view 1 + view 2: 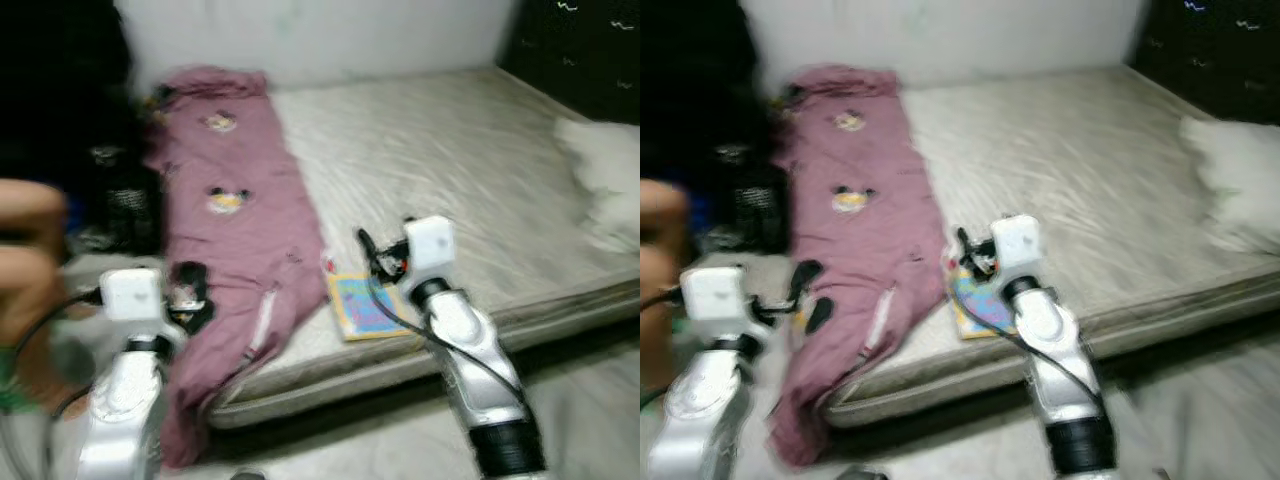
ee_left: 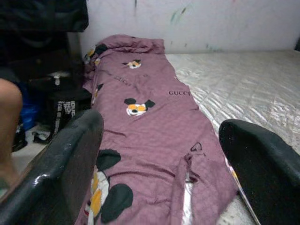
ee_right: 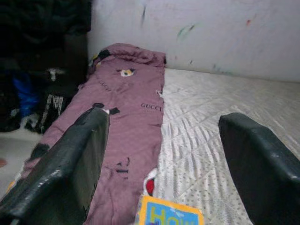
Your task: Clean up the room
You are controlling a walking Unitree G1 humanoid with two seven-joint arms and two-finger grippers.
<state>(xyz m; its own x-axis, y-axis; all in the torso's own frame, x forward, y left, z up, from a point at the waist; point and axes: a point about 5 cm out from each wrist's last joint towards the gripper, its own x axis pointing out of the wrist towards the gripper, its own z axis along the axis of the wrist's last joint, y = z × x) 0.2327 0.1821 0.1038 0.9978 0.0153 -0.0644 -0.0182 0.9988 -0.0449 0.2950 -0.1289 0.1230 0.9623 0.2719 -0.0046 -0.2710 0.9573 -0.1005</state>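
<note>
A mauve blanket (image 1: 235, 220) printed with cartoon mice lies lengthwise along the left side of a bare quilted mattress (image 1: 450, 170), and its near end hangs over the front edge. A colourful picture book (image 1: 365, 305) rests at the mattress's front edge beside the blanket. My left gripper (image 1: 190, 295) hovers open over the blanket's near end; in the left wrist view the blanket (image 2: 159, 122) shows between its fingers. My right gripper (image 1: 380, 262) is open just above the book, which sits at the lower edge of the right wrist view (image 3: 168, 215).
A white pillow (image 1: 605, 180) sits on the mattress at the far right. A person's bare knee (image 1: 25, 250) is close by on my left. Dark bags and clutter (image 1: 120, 200) are piled beside the bed at left. A pale wall runs behind the bed.
</note>
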